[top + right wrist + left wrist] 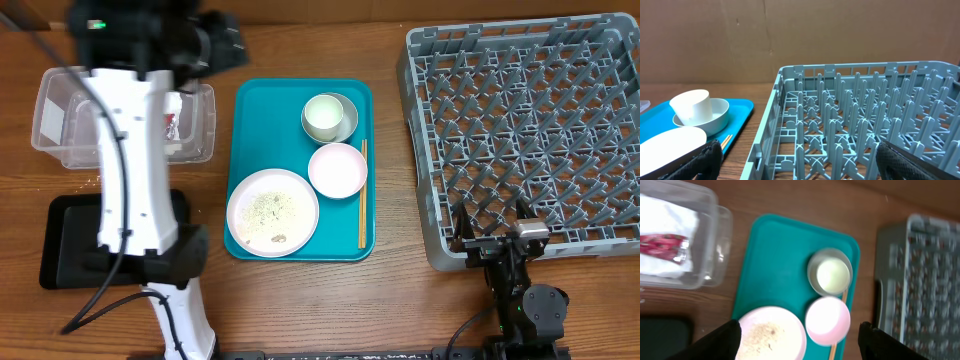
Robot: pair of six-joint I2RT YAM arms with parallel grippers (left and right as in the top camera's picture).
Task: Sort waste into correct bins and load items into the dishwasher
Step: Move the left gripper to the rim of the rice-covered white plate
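Observation:
A teal tray [250,120] holds a round plate [272,212] with rice scraps, a small white bowl [337,169], a white cup [323,116] inside a grey-green bowl [348,122], and chopsticks [362,200]. The clear tub [60,120] holds a white napkin [665,220] and the red wrapper [662,247]. My left gripper [797,345] is open and empty, high above the back left corner of the tray. My right gripper [800,165] is open and empty at the front left corner of the grey dish rack [530,120].
The black tray [70,240] lies at the front left, partly under my white left arm [130,150]. A few white crumbs lie on the wood near the tub. In the right wrist view the rack wall [765,145] stands just ahead.

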